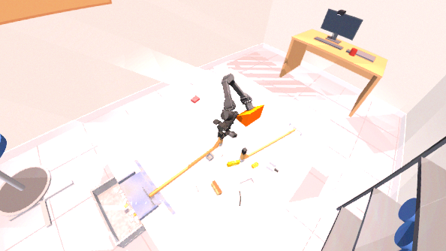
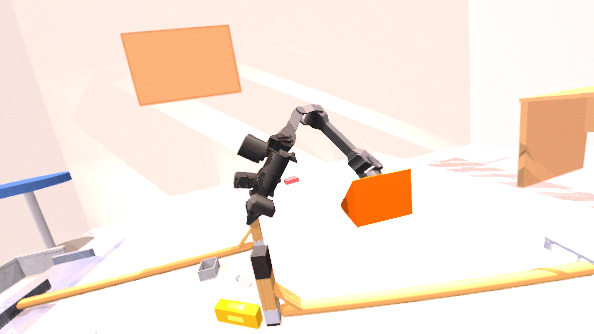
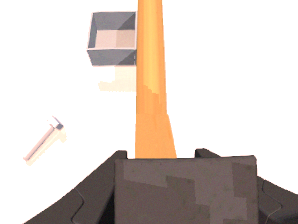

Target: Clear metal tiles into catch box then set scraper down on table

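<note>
Your gripper (image 2: 254, 218), jaws clamped on the long scraper's (image 1: 184, 169) handle end, blade end resting on the steel bench plate (image 1: 144, 193), catch box (image 1: 113, 212) beyond, small grey tray (image 3: 112, 38) just beside the shaft.

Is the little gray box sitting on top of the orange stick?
No, in the wrist view the little gray box sits on the table beside the long scraper, to its left, not on top of it.
</note>
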`<state>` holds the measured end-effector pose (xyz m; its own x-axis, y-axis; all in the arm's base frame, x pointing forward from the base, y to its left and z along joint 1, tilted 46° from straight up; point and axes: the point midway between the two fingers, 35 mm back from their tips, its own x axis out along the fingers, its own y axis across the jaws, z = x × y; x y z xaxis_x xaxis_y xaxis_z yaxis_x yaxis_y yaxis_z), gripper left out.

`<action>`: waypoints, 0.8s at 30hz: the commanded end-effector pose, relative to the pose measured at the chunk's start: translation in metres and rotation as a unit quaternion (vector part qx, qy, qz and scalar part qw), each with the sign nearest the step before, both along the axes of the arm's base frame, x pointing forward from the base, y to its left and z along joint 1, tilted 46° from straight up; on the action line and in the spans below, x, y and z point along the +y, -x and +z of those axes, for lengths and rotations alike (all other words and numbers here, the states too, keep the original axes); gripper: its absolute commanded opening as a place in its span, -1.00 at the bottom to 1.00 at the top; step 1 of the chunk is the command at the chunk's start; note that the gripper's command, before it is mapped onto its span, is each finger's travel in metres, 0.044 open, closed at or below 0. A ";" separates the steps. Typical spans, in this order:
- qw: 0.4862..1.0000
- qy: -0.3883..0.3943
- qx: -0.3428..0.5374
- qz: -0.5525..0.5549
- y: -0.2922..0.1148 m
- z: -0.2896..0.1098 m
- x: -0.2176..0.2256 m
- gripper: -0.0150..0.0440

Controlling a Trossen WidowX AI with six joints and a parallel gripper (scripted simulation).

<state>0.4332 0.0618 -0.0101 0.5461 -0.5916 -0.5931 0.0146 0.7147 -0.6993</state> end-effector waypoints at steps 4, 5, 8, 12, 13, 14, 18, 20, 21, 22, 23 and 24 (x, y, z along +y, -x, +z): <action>1.000 -0.003 -0.006 0.007 0.011 0.003 0.008 -0.49; 1.000 -0.003 -0.006 0.007 0.013 0.003 0.008 -0.49; 1.000 -0.003 -0.006 0.007 0.017 0.003 0.008 -0.49; 1.000 -0.003 -0.006 0.007 0.024 0.003 0.009 -0.49; 1.000 -0.003 -0.006 0.007 0.026 0.003 0.009 -0.49; 1.000 -0.003 -0.006 0.007 0.027 0.003 0.009 -0.49; 1.000 -0.003 -0.006 0.007 0.034 0.003 0.009 -0.49; 1.000 -0.003 -0.006 0.008 0.037 0.003 0.008 -0.49; 1.000 -0.003 -0.006 0.008 0.039 0.003 0.008 -0.49; 1.000 -0.003 -0.006 0.008 0.040 0.003 0.008 -0.49; 1.000 -0.003 -0.006 0.008 0.042 0.003 0.008 -0.49; 1.000 -0.003 -0.006 0.008 0.043 0.003 0.008 -0.49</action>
<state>0.3934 0.0662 -0.0117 0.5482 -0.5848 -0.5978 0.0014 0.7155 -0.6986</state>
